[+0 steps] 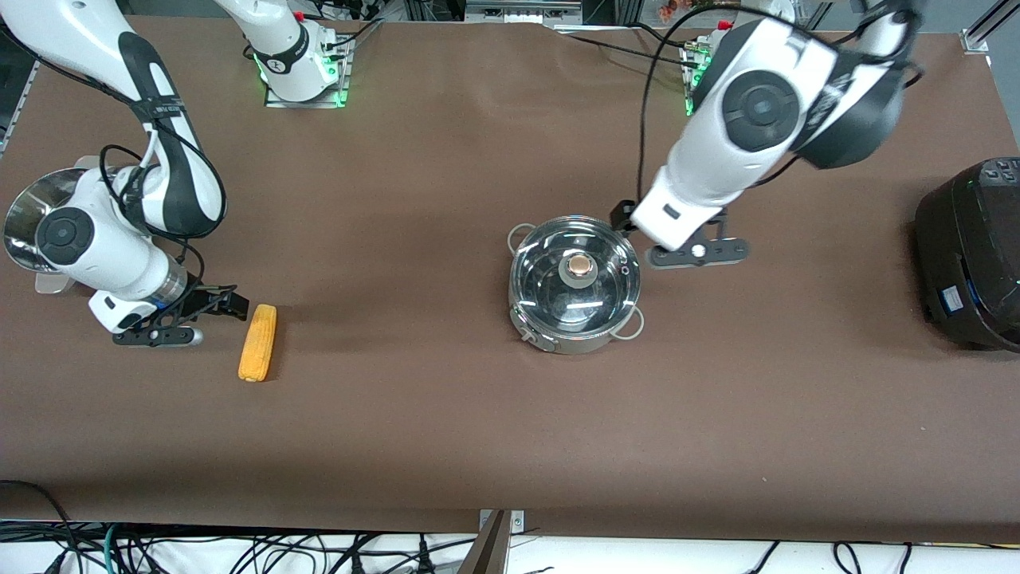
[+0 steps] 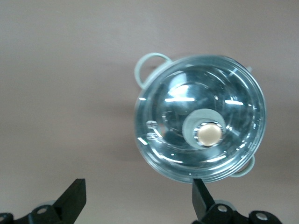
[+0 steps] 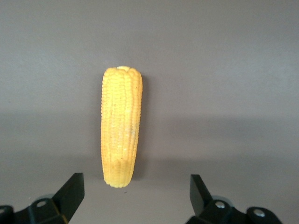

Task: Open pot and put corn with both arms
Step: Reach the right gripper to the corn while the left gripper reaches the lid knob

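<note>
While both arms hover with nothing held, the items stand as follows.

Pot (image 1: pixel 575 288) — shiny steel, mid-counter, glass lid (image 2: pixel 201 116) seated. Likely heavy; the lid is fragile and slick, so the tan knob (image 1: pixel 579 268) is the sensible hold.

Corn (image 1: pixel 258 343) — yellow cob lying flat toward the right arm's end of the counter, well apart from the pot. Probably light, stiff and bumpy; best pinched across its middle.

Left gripper (image 1: pixel 629 217) — over the pot's rim, jaws spread wide.

Right gripper (image 1: pixel 219 304) — just beside the cob, jaws spread wide.

Black cooker (image 1: pixel 972 251) — at the left arm's end of the counter.
</note>
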Controlling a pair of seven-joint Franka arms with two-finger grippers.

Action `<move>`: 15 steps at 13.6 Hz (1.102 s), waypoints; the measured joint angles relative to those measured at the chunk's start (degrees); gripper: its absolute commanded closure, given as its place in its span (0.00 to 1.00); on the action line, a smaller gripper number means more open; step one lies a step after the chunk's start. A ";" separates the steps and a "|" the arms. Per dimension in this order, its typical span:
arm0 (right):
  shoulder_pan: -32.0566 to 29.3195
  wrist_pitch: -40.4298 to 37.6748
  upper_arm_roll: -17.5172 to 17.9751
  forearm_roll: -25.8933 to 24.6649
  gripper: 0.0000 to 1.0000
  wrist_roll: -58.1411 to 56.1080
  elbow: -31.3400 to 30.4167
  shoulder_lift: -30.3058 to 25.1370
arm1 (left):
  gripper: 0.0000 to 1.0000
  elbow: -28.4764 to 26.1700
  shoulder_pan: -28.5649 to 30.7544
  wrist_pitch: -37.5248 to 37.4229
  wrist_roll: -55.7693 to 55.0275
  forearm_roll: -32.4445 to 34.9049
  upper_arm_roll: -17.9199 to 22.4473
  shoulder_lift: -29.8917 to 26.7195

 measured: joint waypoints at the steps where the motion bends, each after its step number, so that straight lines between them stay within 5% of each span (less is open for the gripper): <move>1: 0.00 1.20 0.01 0.00 0.00 0.09 -0.34 0.74 | 0.00 0.01 -1.27 1.25 -0.33 0.00 -0.03 1.37; 15: 0.06 14.02 1.62 0.01 0.00 1.72 -0.54 8.75 | 0.02 0.22 -6.40 12.46 -2.86 2.24 0.11 11.18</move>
